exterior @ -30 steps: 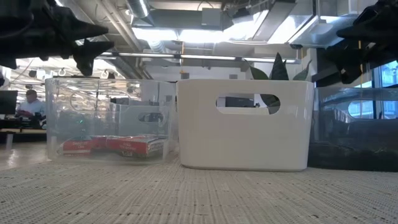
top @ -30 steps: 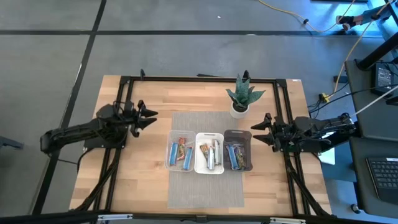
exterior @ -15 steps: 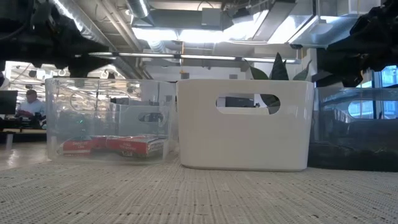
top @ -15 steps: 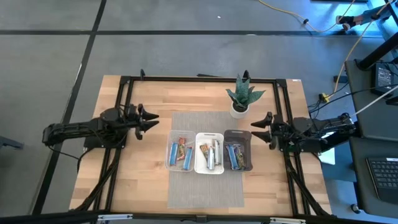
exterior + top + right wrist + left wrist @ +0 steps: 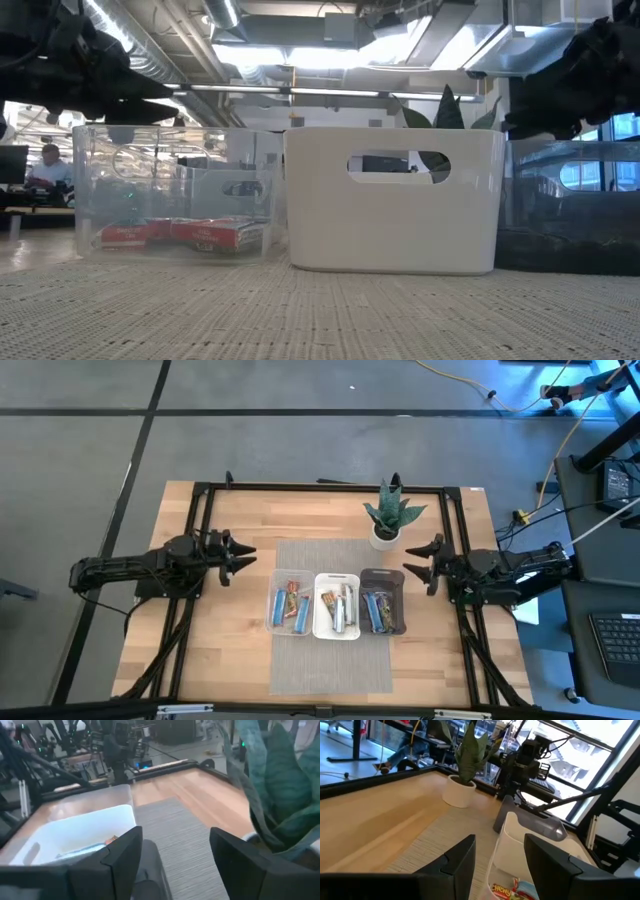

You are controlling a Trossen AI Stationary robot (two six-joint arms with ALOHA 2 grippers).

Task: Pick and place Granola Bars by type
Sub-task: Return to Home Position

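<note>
The granola bars lie sorted in three bins standing in a row on a grey mat. The clear bin [image 5: 290, 605] holds blue and red-orange bars [image 5: 292, 600], which also show in the low view as red bars [image 5: 180, 235]. Silver and orange bars [image 5: 340, 608] lie in the white bin [image 5: 337, 628], and blue and purple-green bars [image 5: 380, 610] in the dark grey bin [image 5: 382, 578]. My left gripper [image 5: 243, 550] hovers open, left of the clear bin. My right gripper [image 5: 415, 567] hovers open, right of the dark grey bin. Neither holds a bar.
A potted green plant [image 5: 390, 515] stands on the table behind the dark grey bin, close to my right gripper, and fills one side of the right wrist view [image 5: 280, 785]. Bare wood lies left of the mat [image 5: 215, 630] and along the far edge. A black frame rims the table.
My left gripper has sunk a little and its arm has swung slightly, staying left of the clear bin. My right gripper has shifted slightly toward the far edge. Both stay open. The bars and bins have kept still.
</note>
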